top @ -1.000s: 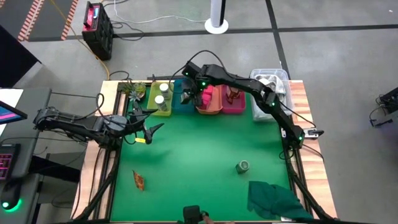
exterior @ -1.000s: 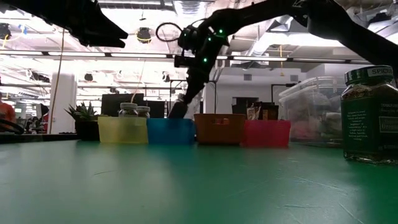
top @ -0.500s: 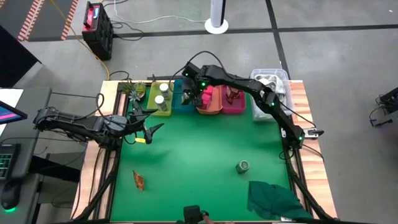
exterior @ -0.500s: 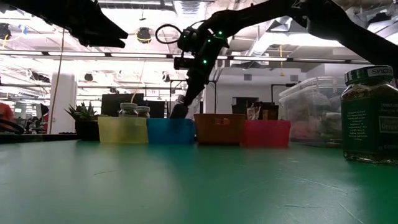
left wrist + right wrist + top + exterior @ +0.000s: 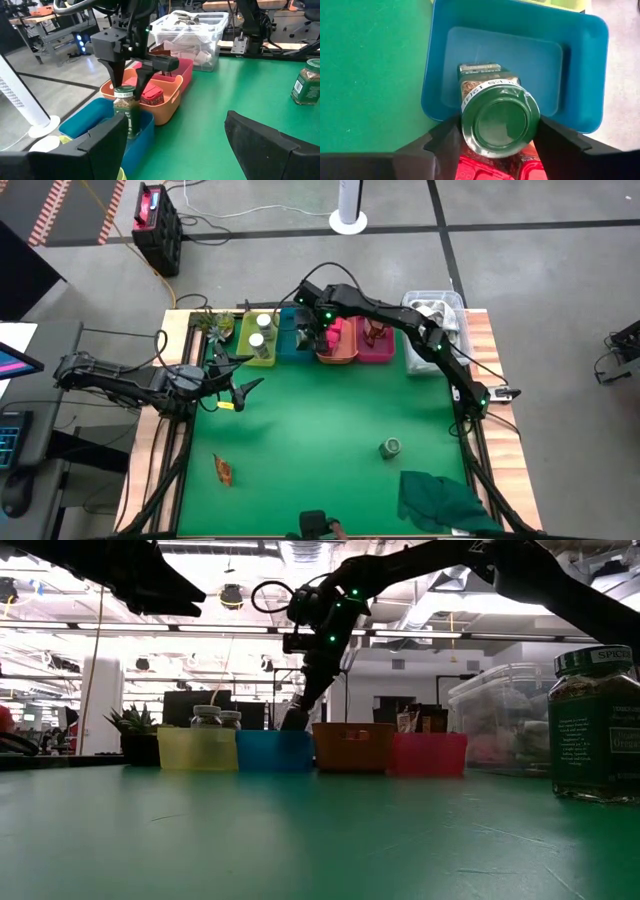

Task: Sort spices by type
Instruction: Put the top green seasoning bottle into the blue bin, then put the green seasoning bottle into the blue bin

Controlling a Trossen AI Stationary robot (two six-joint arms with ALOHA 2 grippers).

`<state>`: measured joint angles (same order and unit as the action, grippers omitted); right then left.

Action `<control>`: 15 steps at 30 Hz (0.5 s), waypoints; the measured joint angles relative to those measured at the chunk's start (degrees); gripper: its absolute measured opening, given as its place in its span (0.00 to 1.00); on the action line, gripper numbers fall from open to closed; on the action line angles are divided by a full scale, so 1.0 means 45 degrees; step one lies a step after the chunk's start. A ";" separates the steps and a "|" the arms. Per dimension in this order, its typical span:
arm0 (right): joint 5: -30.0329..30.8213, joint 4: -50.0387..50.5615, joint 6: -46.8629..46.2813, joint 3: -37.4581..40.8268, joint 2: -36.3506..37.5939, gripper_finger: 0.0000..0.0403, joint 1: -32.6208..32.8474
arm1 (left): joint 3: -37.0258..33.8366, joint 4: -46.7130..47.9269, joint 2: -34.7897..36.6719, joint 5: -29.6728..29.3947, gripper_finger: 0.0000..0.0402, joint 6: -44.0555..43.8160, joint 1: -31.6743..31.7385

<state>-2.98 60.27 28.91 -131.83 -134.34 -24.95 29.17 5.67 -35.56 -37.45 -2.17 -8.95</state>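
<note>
I see the right gripper (image 5: 500, 131) at 12 o'clock, fingers parted around a green jar (image 5: 500, 120) tilted in the blue bin (image 5: 580, 75); grip unclear. Left gripper (image 5: 243, 387) waits at 9 o'clock, spread wide and empty.

The right gripper (image 5: 129, 79) hangs over the blue bin (image 5: 102, 125), its fingers spread on either side of a green-capped spice jar (image 5: 125, 110) tilted inside. Beside it, the orange bin (image 5: 162, 107) holds a red packet (image 5: 151, 95). Another green jar (image 5: 306, 82) stands well apart on the green mat (image 5: 200, 135).

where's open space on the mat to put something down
The mat is bare across its middle, between the bins at the back and the green jar and brown piece in front. Crowded: the bin row, where the right hand hangs over a jar.
</note>
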 joint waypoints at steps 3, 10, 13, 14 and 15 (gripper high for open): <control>-0.0001 0.0007 -0.0010 0.0000 0.0000 0.67 0.0005 | 0.0000 0.0000 -0.0003 0.0000 0.79 0.0000 0.0000; -0.0025 -0.0167 -0.0015 0.0000 0.0000 0.71 0.0019 | 0.0000 -0.0005 -0.0002 0.0000 0.79 -0.0077 0.0000; 0.0045 -0.0354 -0.0028 -0.0005 0.0095 0.71 0.0049 | 0.0000 -0.0001 -0.0003 0.0005 0.79 -0.0100 0.0000; 0.0097 -0.0184 -0.0078 -0.0062 0.0206 0.71 0.0049 | 0.0000 0.0001 -0.0003 0.0005 0.79 -0.0101 -0.0002; 0.0122 0.0029 -0.0181 -0.0174 0.0350 0.71 0.0049 | 0.0000 0.0006 -0.0003 0.0005 0.79 -0.0098 0.0000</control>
<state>-2.43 60.40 28.09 -132.61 -132.77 -24.73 29.17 5.70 -35.57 -37.43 -2.61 -8.95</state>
